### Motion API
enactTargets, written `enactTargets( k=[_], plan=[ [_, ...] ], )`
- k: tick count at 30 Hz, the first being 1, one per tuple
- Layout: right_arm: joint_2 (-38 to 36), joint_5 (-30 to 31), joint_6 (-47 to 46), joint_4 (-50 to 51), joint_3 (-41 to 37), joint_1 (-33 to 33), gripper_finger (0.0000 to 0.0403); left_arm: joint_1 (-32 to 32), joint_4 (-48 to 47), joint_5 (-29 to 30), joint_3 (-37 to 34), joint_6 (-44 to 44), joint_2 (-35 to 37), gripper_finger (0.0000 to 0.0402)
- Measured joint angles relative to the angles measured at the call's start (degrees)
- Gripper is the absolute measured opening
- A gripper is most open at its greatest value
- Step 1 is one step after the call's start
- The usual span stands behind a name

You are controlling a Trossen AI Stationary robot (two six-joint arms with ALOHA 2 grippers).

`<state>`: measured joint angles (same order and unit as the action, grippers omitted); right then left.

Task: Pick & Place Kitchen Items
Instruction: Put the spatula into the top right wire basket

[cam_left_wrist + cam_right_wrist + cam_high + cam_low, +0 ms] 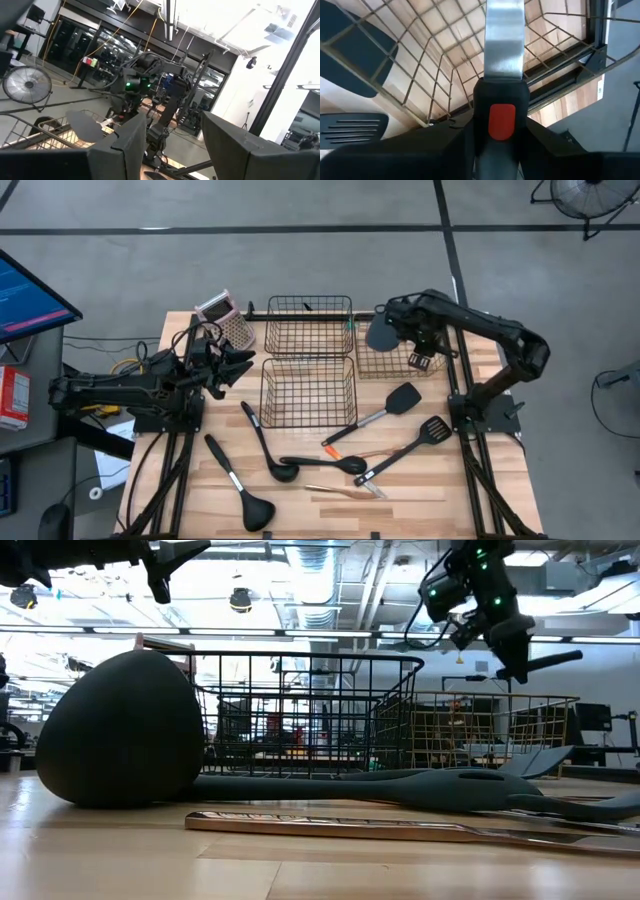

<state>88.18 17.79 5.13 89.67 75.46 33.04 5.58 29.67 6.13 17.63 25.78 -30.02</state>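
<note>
At the left edge of the desk (420,500), the left gripper (238,366) hangs above the wood beside the pink-topped grater (226,317), its jaws spread apart and holding nothing. Just right of it, two black wire baskets (308,390) stand one behind the other near the desk's middle. On the bare wood in front of them lie the loose utensils: a black ladle (240,498) nearest the left, a second ladle (270,446) beside it, a dark spoon (325,464), a copper-handled piece (345,492), then a solid turner (385,410) and a slotted turner (405,452) farther right. A third, bronze-coloured basket (400,358) sits at the back right. Over its right side the right gripper (405,332) is raised, jaws closed on the handle of a spatula (382,335), whose dark blade sticks out leftward above the basket rim, clear of the wire.
</note>
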Motion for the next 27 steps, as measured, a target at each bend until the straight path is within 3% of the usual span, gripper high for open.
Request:
enactTargets(
  k=[27],
  plan=[
    [3.1,-1.7,2.4,-5.3,-3.1,0.0,0.0103,0.0,0.0,0.0,0.0,0.2,0.0,0.0175]
  ],
)
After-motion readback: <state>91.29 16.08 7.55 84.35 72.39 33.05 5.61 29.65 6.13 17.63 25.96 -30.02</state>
